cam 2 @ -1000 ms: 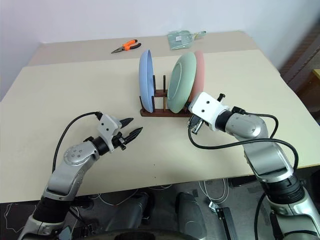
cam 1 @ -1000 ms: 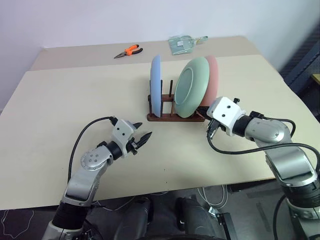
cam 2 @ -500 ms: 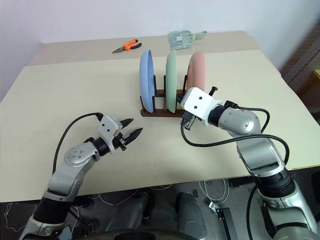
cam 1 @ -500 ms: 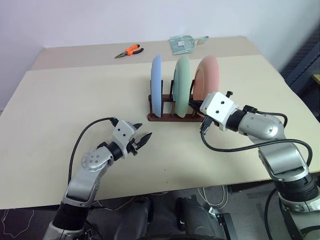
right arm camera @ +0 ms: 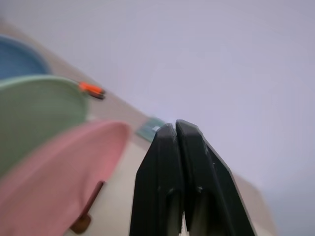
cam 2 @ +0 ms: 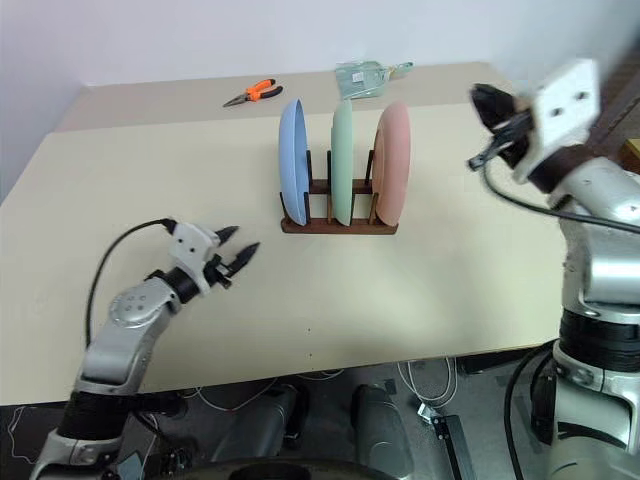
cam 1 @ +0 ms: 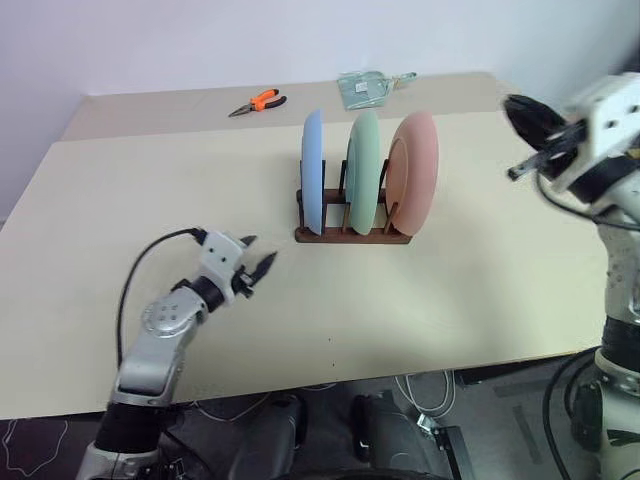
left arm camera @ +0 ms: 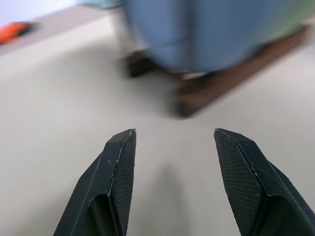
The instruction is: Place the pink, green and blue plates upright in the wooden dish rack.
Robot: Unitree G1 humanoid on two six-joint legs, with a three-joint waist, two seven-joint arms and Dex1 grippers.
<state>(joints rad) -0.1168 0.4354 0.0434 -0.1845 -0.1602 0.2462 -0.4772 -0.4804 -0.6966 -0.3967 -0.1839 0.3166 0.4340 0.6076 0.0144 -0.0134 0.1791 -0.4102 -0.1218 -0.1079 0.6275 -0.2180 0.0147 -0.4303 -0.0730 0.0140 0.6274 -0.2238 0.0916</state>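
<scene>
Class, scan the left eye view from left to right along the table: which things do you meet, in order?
left gripper → blue plate → green plate → pink plate → right gripper

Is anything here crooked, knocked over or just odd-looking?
Nothing stands out. The blue plate, green plate and pink plate all stand upright in the wooden dish rack. Orange-handled pliers and a translucent teal dustpan lie at the table's far edge.
</scene>
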